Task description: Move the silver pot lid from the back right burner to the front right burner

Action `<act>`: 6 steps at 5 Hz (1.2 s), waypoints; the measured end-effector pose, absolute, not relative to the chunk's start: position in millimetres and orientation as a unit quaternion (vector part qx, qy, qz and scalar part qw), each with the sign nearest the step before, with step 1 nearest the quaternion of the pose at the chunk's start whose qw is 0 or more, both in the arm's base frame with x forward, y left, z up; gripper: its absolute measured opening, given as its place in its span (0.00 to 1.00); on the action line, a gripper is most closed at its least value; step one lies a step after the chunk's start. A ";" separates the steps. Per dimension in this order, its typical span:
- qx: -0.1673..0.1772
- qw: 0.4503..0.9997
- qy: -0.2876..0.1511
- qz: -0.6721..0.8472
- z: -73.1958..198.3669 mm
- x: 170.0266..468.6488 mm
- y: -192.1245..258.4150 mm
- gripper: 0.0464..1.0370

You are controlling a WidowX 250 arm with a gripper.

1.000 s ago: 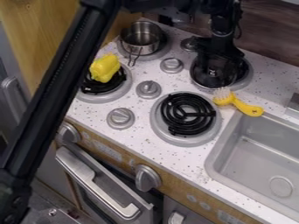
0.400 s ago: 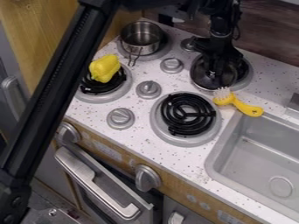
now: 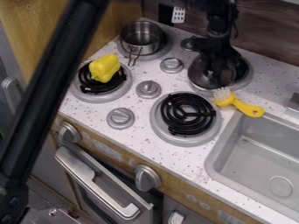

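A long black length of my arm slants down the left side, beside the left burner, where a bright yellow pepper rests on the coil. Behind and right of it, a shiny steel pot sits on the back burner, its thin handle pointing toward the front. Three grey knobs come next, then the front burner with its black coil; a strip of speckled white table runs between it and the front edge. The dark pan is on the back right burner, round, smooth and glossy, its right part hidden behind my claw. My claw hangs right at it; I cannot tell how far open it is, or whether it has hold of the pan. White bristles of a yellow brush lie close to the pan's near side, its handle angled toward the grey sink at the right.
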State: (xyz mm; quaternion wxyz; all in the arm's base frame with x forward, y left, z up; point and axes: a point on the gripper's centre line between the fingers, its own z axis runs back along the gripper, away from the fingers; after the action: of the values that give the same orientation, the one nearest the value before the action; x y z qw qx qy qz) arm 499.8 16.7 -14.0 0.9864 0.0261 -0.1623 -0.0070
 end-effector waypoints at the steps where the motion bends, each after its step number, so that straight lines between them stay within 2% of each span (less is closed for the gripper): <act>1: 0.032 0.980 -0.194 0.013 20.6 480.7 38.4 0.23; 3: 0.007 0.991 -0.132 0.022 -5.0 415.2 48.7 0.23; 5: 0.004 0.996 -0.089 -0.015 -28.1 381.5 30.8 0.23; 6: -0.003 0.996 -0.083 -0.024 -31.5 377.1 21.6 0.23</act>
State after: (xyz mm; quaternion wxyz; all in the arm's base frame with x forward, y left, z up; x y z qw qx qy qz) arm 377.1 21.6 -31.5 0.9963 -0.0031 -0.0827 -0.0242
